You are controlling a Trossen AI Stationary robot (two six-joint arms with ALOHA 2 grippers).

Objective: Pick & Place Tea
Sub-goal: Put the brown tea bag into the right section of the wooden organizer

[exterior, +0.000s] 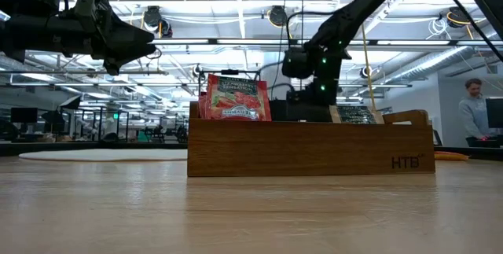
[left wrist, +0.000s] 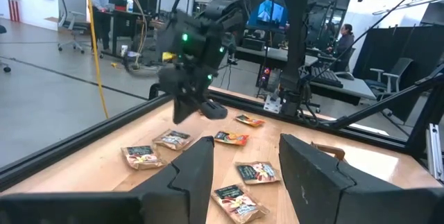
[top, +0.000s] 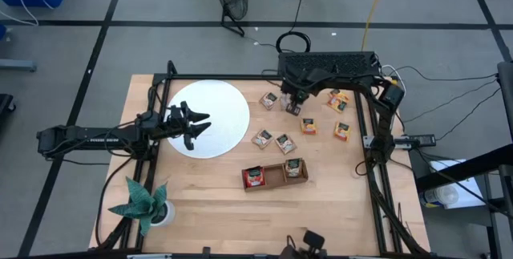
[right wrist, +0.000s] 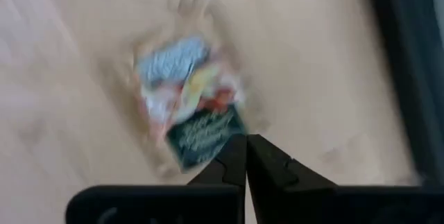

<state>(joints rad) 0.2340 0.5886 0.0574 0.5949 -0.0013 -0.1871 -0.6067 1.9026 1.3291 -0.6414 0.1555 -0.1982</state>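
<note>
A light wooden surface [top: 216,211] seen from above, framed by dark rails. At about ten o'clock lies a large white disc [top: 224,103]. The left gripper [top: 195,126] hovers over the disc's middle, its two dark fingers [left wrist: 198,172] standing apart with nothing between them.

The right gripper [top: 293,109] reaches down at about one o'clock, at a sachet [right wrist: 191,116] with a pale, red and dark green wrapper. In the right wrist view its fingers meet tip to tip at the sachet's dark green edge; whether the wrapper is pinched between them cannot be told.

The tea lies scattered over the right half of the surface. One sachet [top: 269,99] sits just left of the right gripper, two orange-yellow ones [top: 337,100] near the rail at two o'clock, two more [top: 309,126] [top: 342,131] toward three o'clock, and a pair [top: 262,138] [top: 285,143] close to the centre beside the disc's rim.

Just below centre stands a brown wooden tray [top: 275,176] with three compartments. A red sachet [top: 255,177] stands in its left compartment and a green one [top: 294,167] in its right; the middle one holds nothing.

A green paper plant in a white pot [top: 146,205] stands at seven o'clock, well apart from the tea. A bundle of black cables [top: 329,66] crowds the edge at twelve to one o'clock, behind the right arm.
</note>
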